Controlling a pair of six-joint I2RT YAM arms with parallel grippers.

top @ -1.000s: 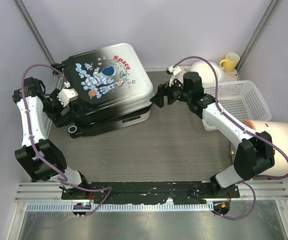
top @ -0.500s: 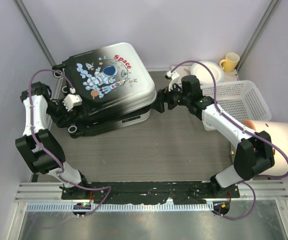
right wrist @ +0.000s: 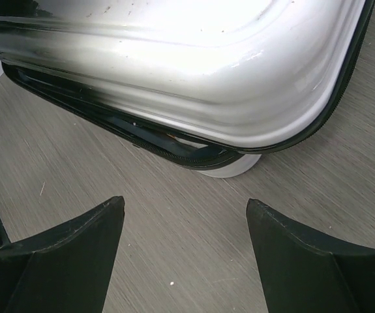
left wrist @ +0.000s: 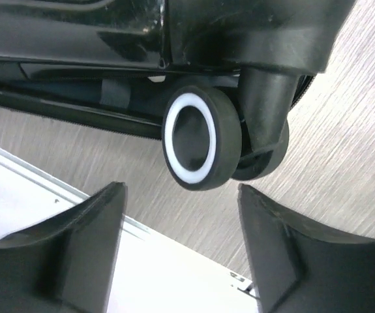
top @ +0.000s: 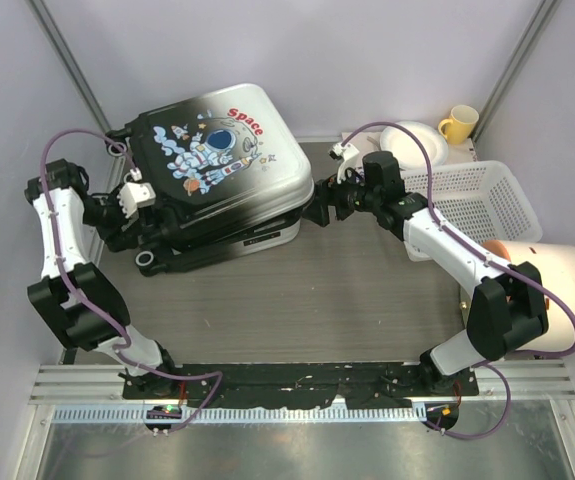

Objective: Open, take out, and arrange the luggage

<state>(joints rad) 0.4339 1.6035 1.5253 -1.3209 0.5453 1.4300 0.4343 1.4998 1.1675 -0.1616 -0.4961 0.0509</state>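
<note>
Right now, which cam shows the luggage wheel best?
Left wrist: the wheel fills mid-frame, with its white ring and fork sharp. Top external shows only a small wheel ring at the near-left corner of the luggage. Right wrist shows just the silver shell corner and zipper gap, no wheel.

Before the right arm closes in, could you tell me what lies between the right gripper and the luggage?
Only bare grey tabletop separates the right gripper from the luggage; the right wrist view shows it.

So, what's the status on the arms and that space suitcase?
Left fingers open, facing a wheel. Right fingers open at the suitcase corner. It lies flat, barely ajar. Basket off right, not blocking.
</note>
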